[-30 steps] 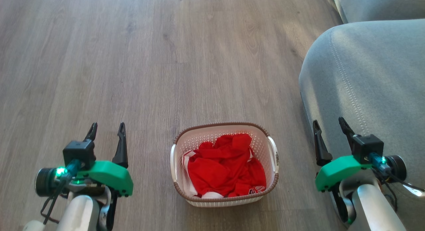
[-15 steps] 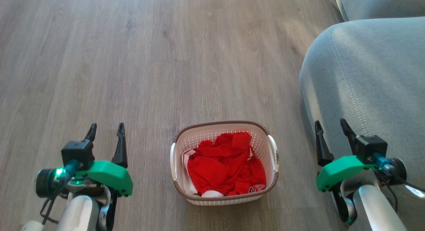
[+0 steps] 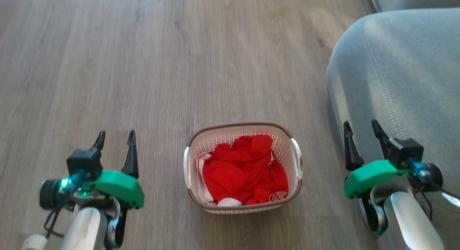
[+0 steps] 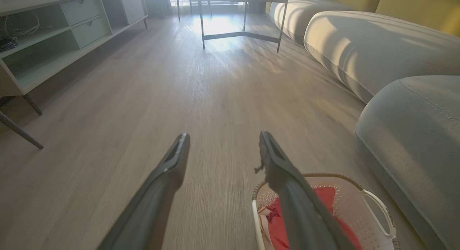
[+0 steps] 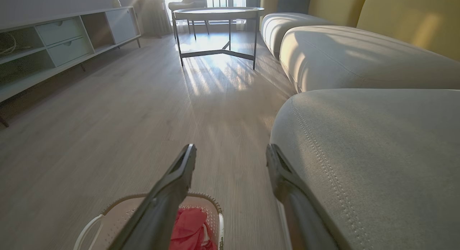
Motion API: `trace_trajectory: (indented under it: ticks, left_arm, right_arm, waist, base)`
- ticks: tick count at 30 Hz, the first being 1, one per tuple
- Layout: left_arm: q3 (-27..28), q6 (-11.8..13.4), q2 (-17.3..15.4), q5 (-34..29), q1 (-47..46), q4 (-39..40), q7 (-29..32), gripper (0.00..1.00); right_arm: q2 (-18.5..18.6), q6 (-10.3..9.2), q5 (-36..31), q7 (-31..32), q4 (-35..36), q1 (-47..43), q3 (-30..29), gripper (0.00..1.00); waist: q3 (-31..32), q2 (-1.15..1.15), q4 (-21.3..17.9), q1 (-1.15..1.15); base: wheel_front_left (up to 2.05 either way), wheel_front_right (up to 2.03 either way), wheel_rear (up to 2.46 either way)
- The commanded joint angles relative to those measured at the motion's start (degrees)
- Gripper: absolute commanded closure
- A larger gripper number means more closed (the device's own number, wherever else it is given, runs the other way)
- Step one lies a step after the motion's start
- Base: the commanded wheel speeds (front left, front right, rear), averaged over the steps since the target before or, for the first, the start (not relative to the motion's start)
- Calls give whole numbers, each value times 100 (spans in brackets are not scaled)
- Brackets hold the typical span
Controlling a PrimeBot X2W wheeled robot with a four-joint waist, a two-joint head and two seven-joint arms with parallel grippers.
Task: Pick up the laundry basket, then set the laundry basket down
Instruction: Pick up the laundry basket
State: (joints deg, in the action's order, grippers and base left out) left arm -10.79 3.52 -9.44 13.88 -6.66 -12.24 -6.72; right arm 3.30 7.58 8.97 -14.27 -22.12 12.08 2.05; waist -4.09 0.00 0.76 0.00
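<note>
The left gripper [image 3: 116,134] has its two long dark fingers spread wide, nothing between them. The right gripper [image 3: 361,124] is spread just as wide and is also empty.

Between the two sets of fingers stands the small white perforated plastic laundry basket with the brown braided rim [image 3: 219,141]. It sits upright on the grey-brown wood-plank floor [image 3: 179,63], alongside the fingers and clear of both pairs. One white side handle faces each gripper, and neither is touched.

Inside the basket lies a crumpled red garment with white trim [image 3: 240,171], heaped across the bottom and staying below the rim.

In the head view, the right gripper's fingers overlap the edge of a rounded grey upholstered sofa cushion [image 3: 395,81].
</note>
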Motion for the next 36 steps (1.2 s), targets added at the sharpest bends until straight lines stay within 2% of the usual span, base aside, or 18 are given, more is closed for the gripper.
trace_trajectory:
  ticks: [1,16,28,36]
  left_arm:
    - [159,-5,-148,18,-437,164,-67,0]
    - [13,-305,-62,116,-1689,-591,-355,0]
    - [-161,-736,180,223,-3318,-2192,-708,0]
    - [-331,-989,249,286,-4167,-3267,-806,0]
  right_arm:
    - [-32,-9,-37,-73,198,298,106,0]
    - [-41,-9,-126,-73,-265,1279,96,0]
    - [-42,-9,-254,-73,-1029,2426,51,0]
    - [-42,-9,-251,-73,-1516,3027,130,0]
  waist:
    - [-106,0,0,0]
    - [-1547,0,-7,0]
    - [-2980,0,25,0]
    - [-3606,0,33,0]
  base:
    - [0,0,0]
    - [0,0,0]
    - [0,0,0]
    - [0,0,0]
